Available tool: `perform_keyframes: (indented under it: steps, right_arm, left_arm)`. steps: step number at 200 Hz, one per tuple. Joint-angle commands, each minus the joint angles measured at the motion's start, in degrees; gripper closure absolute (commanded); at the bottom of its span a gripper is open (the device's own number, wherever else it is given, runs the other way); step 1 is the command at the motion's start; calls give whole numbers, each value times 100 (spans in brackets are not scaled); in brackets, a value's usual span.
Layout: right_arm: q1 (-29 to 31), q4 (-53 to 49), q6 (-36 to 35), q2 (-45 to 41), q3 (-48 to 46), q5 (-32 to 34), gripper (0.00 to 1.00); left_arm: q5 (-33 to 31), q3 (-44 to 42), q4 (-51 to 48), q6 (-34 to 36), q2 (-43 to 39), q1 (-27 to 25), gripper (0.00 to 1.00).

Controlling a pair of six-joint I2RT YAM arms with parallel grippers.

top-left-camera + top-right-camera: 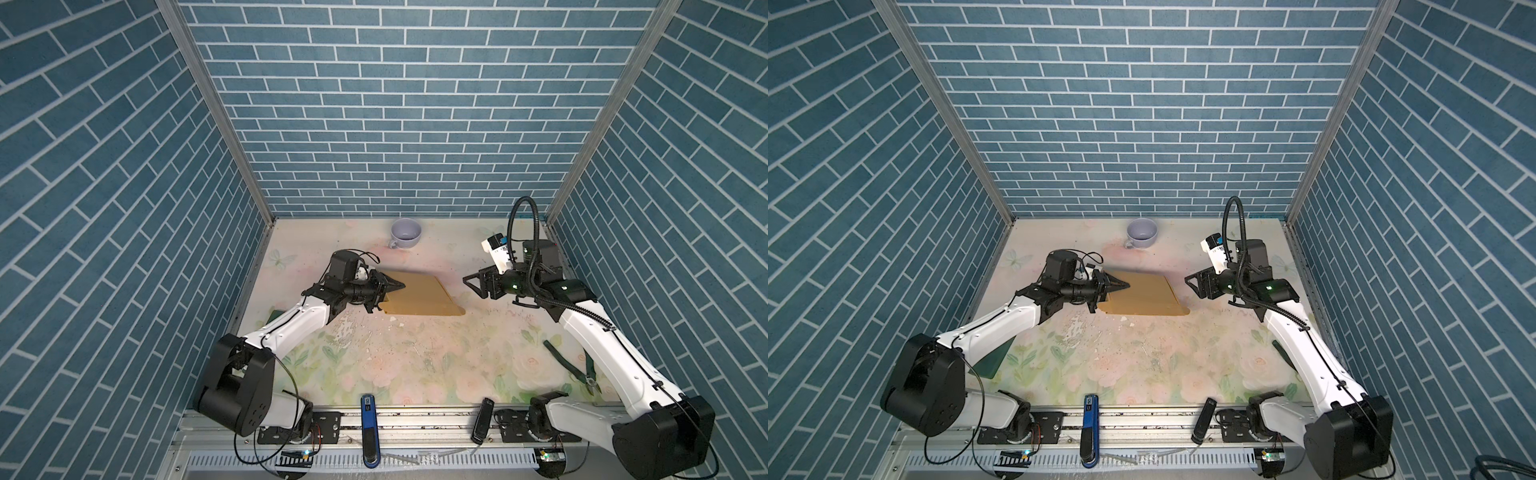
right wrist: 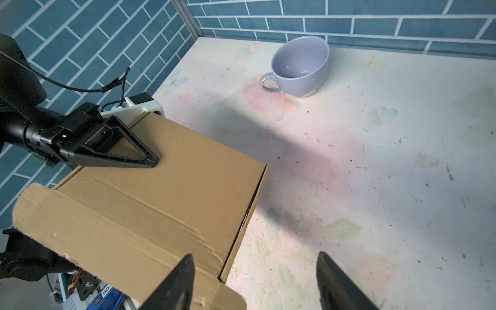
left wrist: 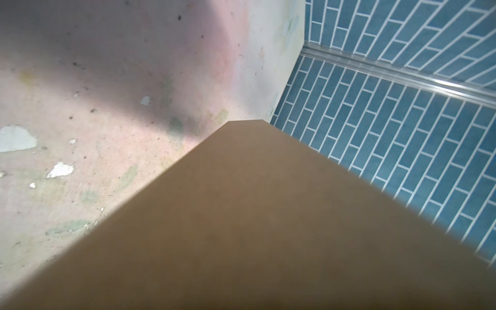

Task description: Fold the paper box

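Clamped on the left edge of the paper box (image 1: 419, 297) with the left gripper (image 1: 386, 298). In the right wrist view, one of its fingers (image 2: 128, 154) flat on the top panel, the other hidden beneath. Spread wide and empty at the right gripper (image 1: 473, 287), near the box's right edge but apart from it. Same wide gap close up in the right wrist view, one finger (image 2: 177, 281) over a box corner.

Box near the table's (image 1: 415, 353) middle in both top views. Creases and a bent flap plain only from the right wrist. From the left wrist, just a blurred brown panel (image 3: 268, 228). Lifted, not resting flat.

Farther back, upright near the wall, a lilac mug (image 1: 406, 233).
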Motion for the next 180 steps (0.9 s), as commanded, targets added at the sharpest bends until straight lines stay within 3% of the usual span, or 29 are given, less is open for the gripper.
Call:
perform_keyframes:
  steps: [1,22,53,89,116,180]
  right_arm:
    - [151,-18,-361,-143,-257,435,29]
    - [228,7,-326,-138,-375,682,30]
    - [278,-20,-311,-145,-511,865,30]
    - [338,-112,-223,-210,-644,1087,31]
    - [349,-232,-88,-222,-719,1369,31]
    - [435,-298,10,-149,-895,1587,32]
  left_arm:
    - [213,-237,255,-636,112,113,68]
    - [374,-309,411,-852,224,176,68]
    - [627,-588,1379,-1737,473,194,71]
    - [743,-699,1730,-2095,665,193,73]
    - [714,-1052,2687,-2829,824,216,75]
    - [676,-1228,3683,-3367,1157,237,76]
